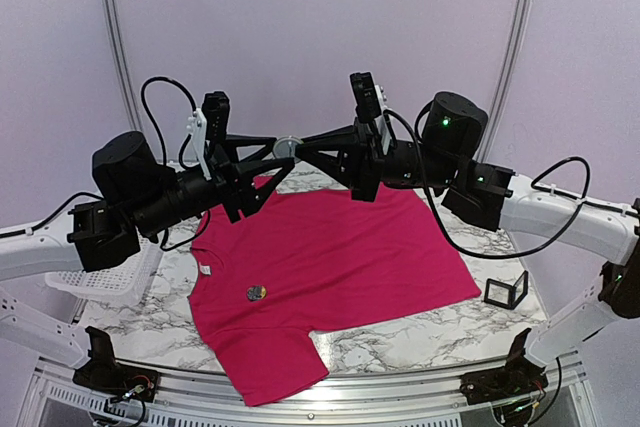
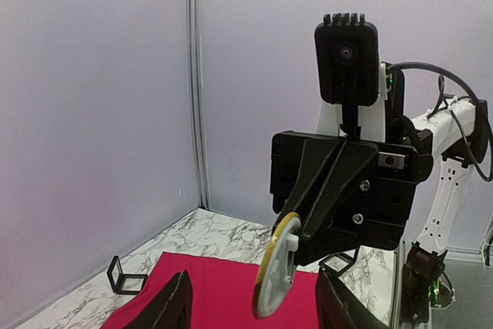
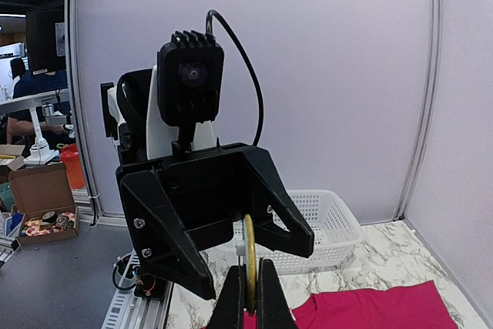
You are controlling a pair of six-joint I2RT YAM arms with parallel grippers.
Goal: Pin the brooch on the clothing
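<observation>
Above the soft magenta T-shirt (image 1: 340,247), right pincer (image 3: 249,279) pinches a flat round brooch (image 2: 276,267); left pincer (image 2: 253,287) spread.

A round, flat brooch (image 1: 286,146) with a gold rim and a white back is up in the air over the far edge of the shirt. It stands on edge, slightly tilted, pinched between the closed fingers of the right gripper (image 1: 298,149). The large magenta-pink short-sleeved T-shirt (image 1: 340,247) of soft fabric lies spread flat on the marble-patterned table (image 1: 400,347). Its neck and small white neck label (image 1: 204,269) are at the left, one sleeve reaching the near edge. A small round badge (image 1: 256,293) sits on its chest.
</observation>
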